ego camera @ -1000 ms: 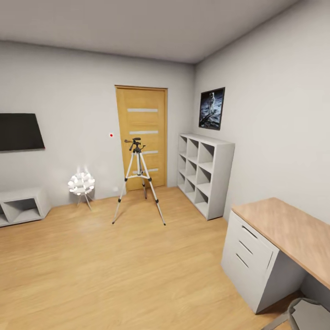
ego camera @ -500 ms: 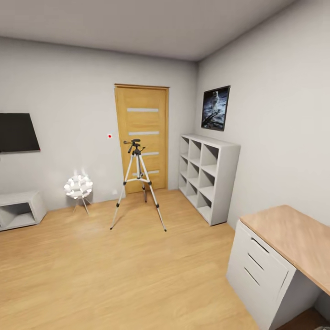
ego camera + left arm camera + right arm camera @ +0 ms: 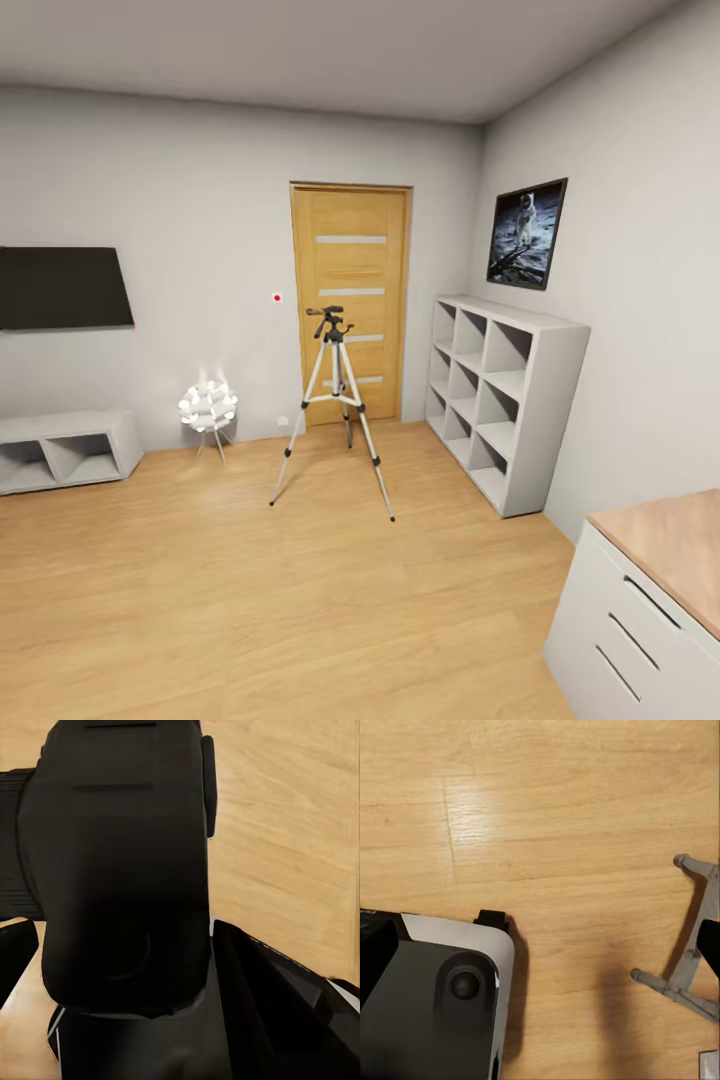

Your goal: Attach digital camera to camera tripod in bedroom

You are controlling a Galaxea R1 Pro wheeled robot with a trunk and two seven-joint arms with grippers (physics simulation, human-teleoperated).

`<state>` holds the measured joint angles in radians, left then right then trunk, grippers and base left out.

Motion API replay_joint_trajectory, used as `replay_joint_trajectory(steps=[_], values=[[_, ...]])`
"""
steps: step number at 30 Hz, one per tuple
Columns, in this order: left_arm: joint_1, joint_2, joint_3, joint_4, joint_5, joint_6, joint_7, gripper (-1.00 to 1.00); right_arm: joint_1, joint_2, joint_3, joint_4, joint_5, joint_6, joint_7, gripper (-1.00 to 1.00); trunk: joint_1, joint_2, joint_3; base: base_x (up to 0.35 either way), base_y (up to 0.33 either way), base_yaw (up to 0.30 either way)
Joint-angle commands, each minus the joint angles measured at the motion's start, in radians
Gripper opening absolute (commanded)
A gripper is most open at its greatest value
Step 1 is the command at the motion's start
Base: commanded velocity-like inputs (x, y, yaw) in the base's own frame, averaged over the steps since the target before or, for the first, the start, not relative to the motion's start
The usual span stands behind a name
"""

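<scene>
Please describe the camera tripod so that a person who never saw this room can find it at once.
Look at the wooden door in the far wall. Directly before it, on the plank floor, stands the camera tripod. Unlike the low white floor lamp at its left, it is tall, with three silver legs and a black head.

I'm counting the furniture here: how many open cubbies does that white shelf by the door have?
9 visible in the white cube shelf: three columns, three rows, along the right wall beside the wooden door. The desk doesn't cover it, and none look hidden.
</scene>
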<state>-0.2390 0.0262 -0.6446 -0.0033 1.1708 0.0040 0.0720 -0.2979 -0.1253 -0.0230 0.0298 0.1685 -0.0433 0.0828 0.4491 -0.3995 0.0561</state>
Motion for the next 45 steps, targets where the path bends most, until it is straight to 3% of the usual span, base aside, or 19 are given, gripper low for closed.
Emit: replay_joint_trajectory(steps=[1, 34, 45], values=[[0.0, 0.0, -0.009, 0.0, 0.004, 0.001, 0.002, -1.0, -0.001, 0.0, -0.003, 0.003, 0.008, -0.005, 0.002, 1.0, 0.001, -0.001, 0.0, 0.324, 0.0, 0.271], [0.0, 0.0, -0.009, 0.0, 0.006, 0.002, 0.014, -1.0, -0.001, 0.001, -0.003, 0.004, 0.006, -0.005, 0.001, 1.0, 0.001, -0.001, 0.0, 0.324, 0.0, 0.269], [0.0, -0.003, -0.01, 0.0, 0.006, 0.003, 0.014, -1.0, -0.001, 0.001, -0.002, 0.004, 0.007, -0.006, 0.002, 1.0, 0.001, -0.001, 0.0, 0.324, 0.0, 0.063]])
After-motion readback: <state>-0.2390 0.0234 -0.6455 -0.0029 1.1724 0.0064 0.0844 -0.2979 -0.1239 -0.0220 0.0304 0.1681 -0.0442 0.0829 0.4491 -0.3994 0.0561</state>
